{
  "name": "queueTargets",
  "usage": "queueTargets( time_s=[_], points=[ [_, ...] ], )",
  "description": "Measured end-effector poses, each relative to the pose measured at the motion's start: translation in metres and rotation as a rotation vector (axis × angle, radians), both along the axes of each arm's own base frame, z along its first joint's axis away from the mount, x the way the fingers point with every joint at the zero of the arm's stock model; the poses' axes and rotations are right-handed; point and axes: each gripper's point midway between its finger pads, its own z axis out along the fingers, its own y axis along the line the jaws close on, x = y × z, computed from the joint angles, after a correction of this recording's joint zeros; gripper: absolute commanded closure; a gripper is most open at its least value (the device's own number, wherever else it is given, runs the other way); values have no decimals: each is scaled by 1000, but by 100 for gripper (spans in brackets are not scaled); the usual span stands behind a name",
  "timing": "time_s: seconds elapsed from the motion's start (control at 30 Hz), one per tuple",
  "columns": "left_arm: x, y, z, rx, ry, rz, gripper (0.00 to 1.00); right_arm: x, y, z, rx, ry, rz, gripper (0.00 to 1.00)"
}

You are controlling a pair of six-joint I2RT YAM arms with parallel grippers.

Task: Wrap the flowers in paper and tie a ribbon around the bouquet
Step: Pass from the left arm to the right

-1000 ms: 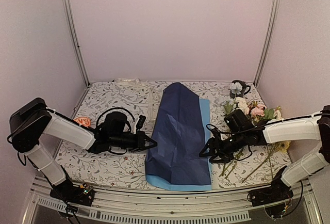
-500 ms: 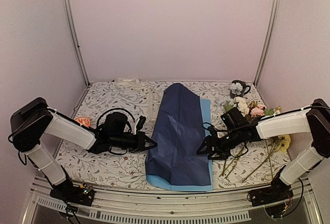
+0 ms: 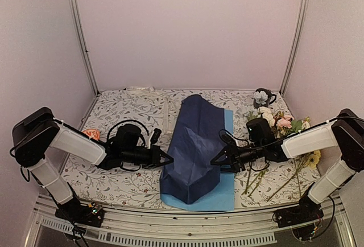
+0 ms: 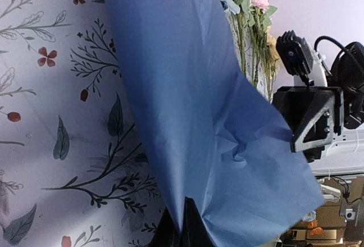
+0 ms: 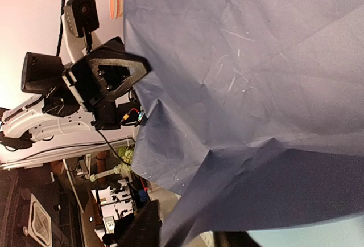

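Observation:
The navy paper (image 3: 196,139) lies down the middle of the table, with its lighter blue layer (image 3: 226,193) bare along the right and front. My left gripper (image 3: 166,157) is shut on the paper's left edge, and the sheet (image 4: 187,87) fans out from the closed tips (image 4: 185,215). My right gripper (image 3: 216,161) is at the right edge, part open. The raised navy edge (image 5: 256,59) passes between its fingers (image 5: 190,230). The flowers (image 3: 278,123) lie loose on the right, stems toward the front. A pale ribbon (image 3: 141,89) lies at the back left.
A grey cup-like object (image 3: 263,96) stands at the back right corner. A small orange and white thing (image 3: 90,134) sits at the left edge beside my left arm. Metal frame posts rise at both back corners. The table's front rail (image 3: 187,224) runs just past the paper.
My right gripper has slid left under the navy layer's right edge, narrowing its jaws. That edge has lifted and bunched leftward, baring more light blue. The left arm has not moved.

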Motion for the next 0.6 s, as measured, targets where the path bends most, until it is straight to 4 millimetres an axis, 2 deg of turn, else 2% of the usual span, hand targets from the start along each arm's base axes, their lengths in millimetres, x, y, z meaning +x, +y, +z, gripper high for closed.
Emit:
queueTargets(
  time_s=[0.03, 0.13, 0.2, 0.33, 0.43, 0.53, 0.6],
  points=[
    [0, 0, 1, -3, -2, 0, 97, 1, 1, 3, 10, 5, -4, 100],
    [-2, -2, 3, -13, -15, -24, 57, 2, 3, 6, 21, 14, -12, 100],
    [-3, -4, 4, -5, -31, -52, 42, 4, 2, 6, 14, 16, -20, 100],
    [4, -8, 20, 47, -113, -101, 34, 13, -4, 18, -10, -21, -51, 100],
    [21, -6, 54, 69, -235, -106, 32, 23, -10, 42, -14, -99, -82, 100],
    [50, 9, 87, 83, -337, -64, 32, 33, -18, 66, -11, -179, -112, 100],
    [73, 23, 96, 121, -374, -18, 34, 41, -29, 82, -20, -225, -145, 100]
  ],
)
